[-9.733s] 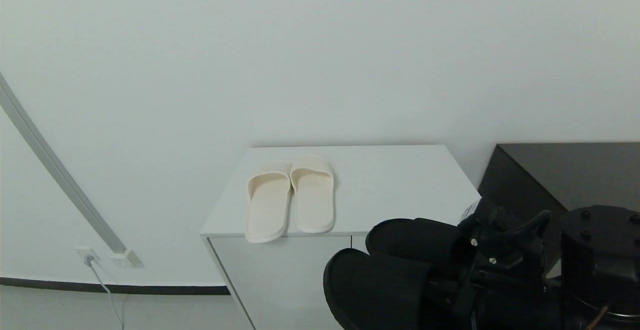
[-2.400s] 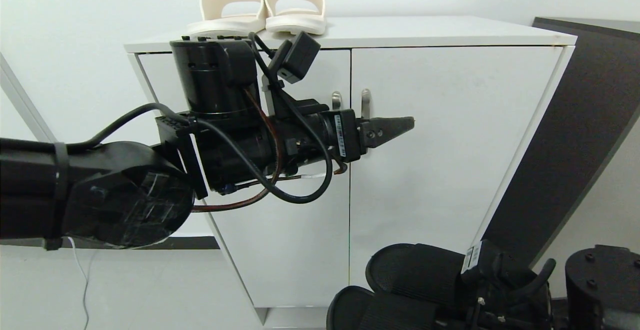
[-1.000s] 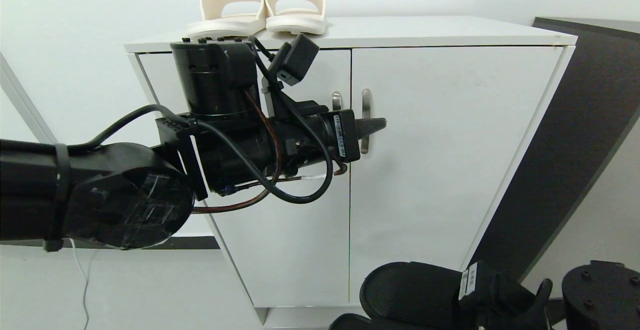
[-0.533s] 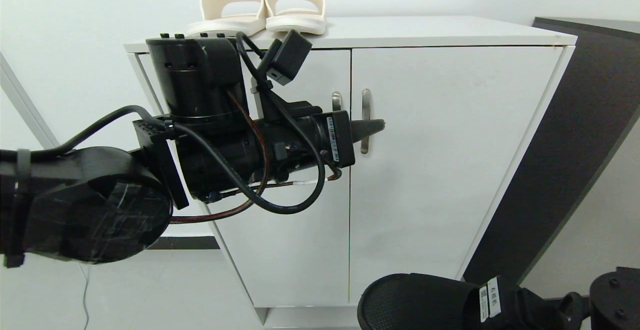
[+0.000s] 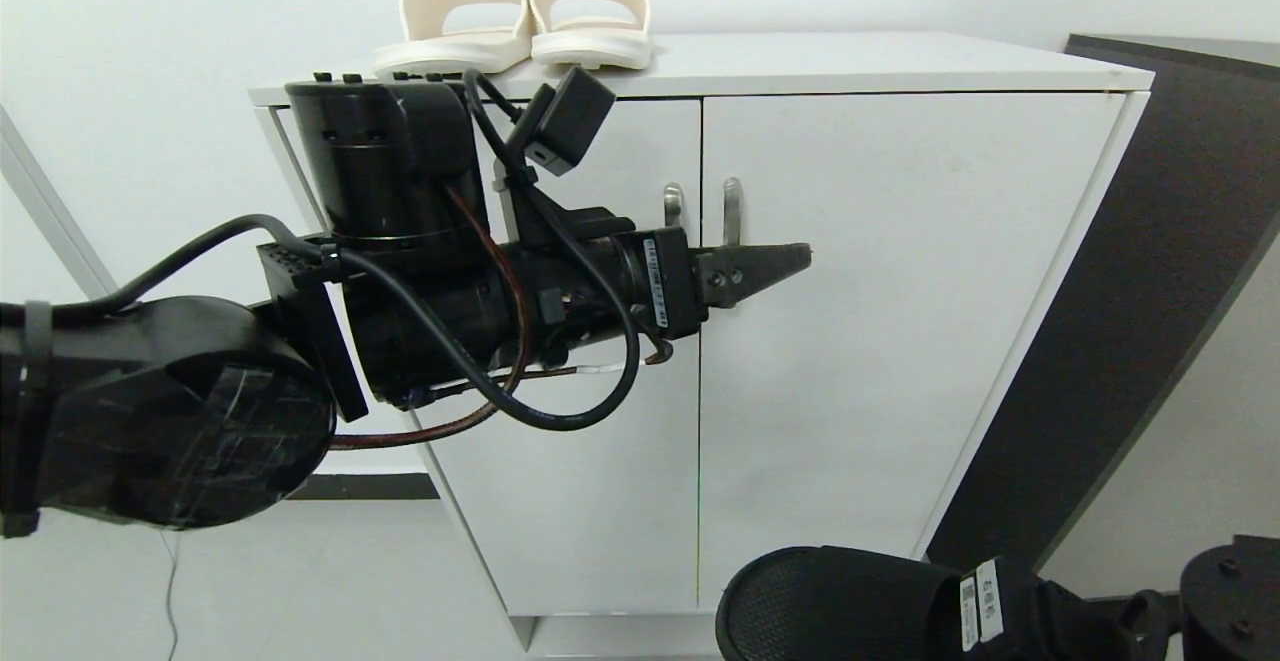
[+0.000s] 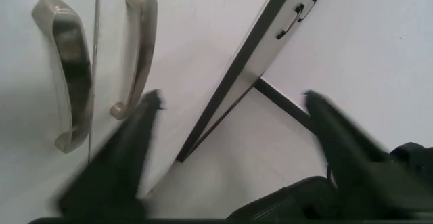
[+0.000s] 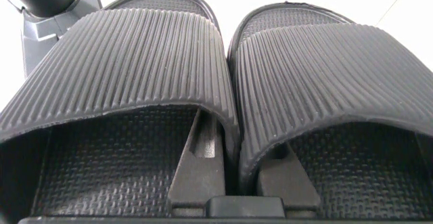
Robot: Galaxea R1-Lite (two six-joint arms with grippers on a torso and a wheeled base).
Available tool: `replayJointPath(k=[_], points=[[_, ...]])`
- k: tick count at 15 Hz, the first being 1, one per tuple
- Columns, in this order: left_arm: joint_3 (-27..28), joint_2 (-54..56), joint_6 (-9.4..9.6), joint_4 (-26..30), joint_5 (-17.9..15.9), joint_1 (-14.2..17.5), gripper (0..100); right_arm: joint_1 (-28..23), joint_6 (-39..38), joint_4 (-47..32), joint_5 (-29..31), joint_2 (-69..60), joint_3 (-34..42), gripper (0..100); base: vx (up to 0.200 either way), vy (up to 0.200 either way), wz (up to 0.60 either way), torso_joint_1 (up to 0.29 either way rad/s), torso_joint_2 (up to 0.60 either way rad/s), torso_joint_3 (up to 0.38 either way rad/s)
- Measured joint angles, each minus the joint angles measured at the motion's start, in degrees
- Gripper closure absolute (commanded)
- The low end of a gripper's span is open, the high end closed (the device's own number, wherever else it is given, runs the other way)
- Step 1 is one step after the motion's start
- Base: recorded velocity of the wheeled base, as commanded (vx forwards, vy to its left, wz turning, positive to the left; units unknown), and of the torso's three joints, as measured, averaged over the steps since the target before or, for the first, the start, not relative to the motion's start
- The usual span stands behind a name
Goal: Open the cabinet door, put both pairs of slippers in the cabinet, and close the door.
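The white cabinet [image 5: 880, 291] stands with both doors shut, and its two metal handles [image 5: 732, 203] sit side by side at the middle seam. My left gripper [image 5: 790, 263] hovers in front of the lower part of the right door's handle. In the left wrist view this gripper [image 6: 233, 101] is open, and both handles [image 6: 139, 55] lie off to one side of its fingers. A cream pair of slippers [image 5: 520, 21] rests on the cabinet top. Low at the front right, my right gripper [image 7: 240, 176] is shut on the black slippers [image 5: 840, 606], pinching their inner sides [image 7: 230, 82] together.
A dark cabinet [image 5: 1150, 241] stands against the white cabinet's right side. A grey conduit [image 5: 50, 231] runs down the wall at the left, and a thin cable [image 5: 170, 581] hangs below it. My left arm's bulk covers the left door.
My left gripper has turned and opened, and its tip now reaches past the right handle. Over the last second the right arm has stayed still with the black slippers.
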State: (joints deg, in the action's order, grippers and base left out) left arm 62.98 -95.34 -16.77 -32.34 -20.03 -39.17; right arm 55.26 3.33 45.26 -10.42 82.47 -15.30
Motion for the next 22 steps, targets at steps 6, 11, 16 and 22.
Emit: replayJointPath(k=[6, 11, 16, 22], points=[[3.19, -2.47, -0.17, -0.06, -0.02, 1.57, 0, 0.0, 0.0, 0.09, -0.02, 0.05, 0.0, 100, 0.0, 0.0, 0.0, 0.0, 0.0, 0.0], [7.58, -6.5, -0.17, 0.02, 0.63, 1.77, 0, 0.0, -0.02, 0.15, 0.0, 0.07, -0.07, 100, 0.0, 0.0, 0.0, 0.0, 0.0, 0.0], [8.69, -8.52, -0.2, -0.12, 1.06, 1.77, 100, 0.0, 0.0, 0.09, 0.0, 0.16, -0.02, 100, 0.0, 0.0, 0.0, 0.0, 0.0, 0.0], [5.66, -6.72, -0.16, -0.41, 1.34, 1.02, 100, 0.0, 0.91, 0.17, -0.68, 0.28, 0.69, 100, 0.0, 0.0, 0.0, 0.0, 0.0, 0.0]])
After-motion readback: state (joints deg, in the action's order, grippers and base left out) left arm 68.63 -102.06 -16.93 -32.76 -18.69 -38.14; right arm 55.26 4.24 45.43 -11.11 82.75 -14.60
